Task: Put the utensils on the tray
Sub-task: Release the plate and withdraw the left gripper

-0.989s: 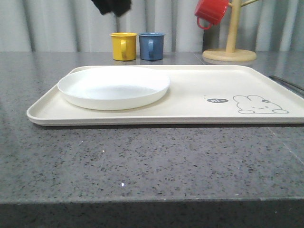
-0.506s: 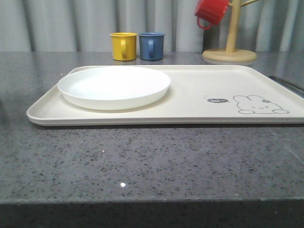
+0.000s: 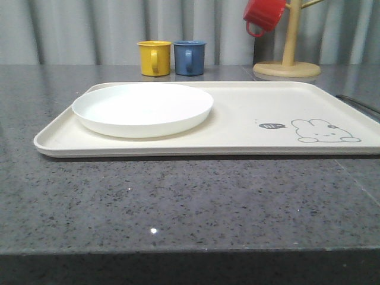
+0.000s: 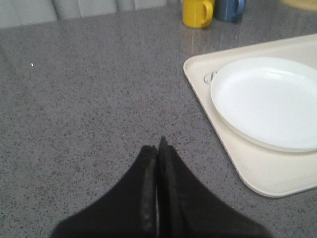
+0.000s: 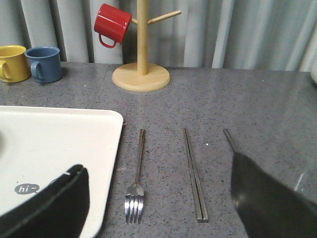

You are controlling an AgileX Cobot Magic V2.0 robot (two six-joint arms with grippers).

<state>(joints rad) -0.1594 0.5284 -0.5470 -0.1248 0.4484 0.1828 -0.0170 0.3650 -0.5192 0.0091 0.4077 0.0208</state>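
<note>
The cream tray (image 3: 249, 113) with the rabbit drawing lies in the middle of the grey table. To its right on the table lie the utensils: a fork (image 5: 136, 188) next to the tray (image 5: 59, 144) rim, then a pair of chopsticks (image 5: 195, 173), all parallel. A third handle, the spoon (image 5: 229, 138), runs under one finger, its bowl hidden. My right gripper (image 5: 157, 166) hangs open above the fork and chopsticks, holding nothing. My left gripper (image 4: 158, 146) is shut and empty over bare table left of the tray (image 4: 233, 158).
A round white plate (image 3: 142, 107) sits on the tray's left half. Behind the tray stand a yellow cup (image 3: 154, 57), a blue cup (image 3: 189, 57) and a wooden mug tree (image 3: 288, 65) holding a red mug (image 3: 264, 15).
A dark arm part at the top of the front view one second ago has left that view. Tray, plate and cups have not moved.
</note>
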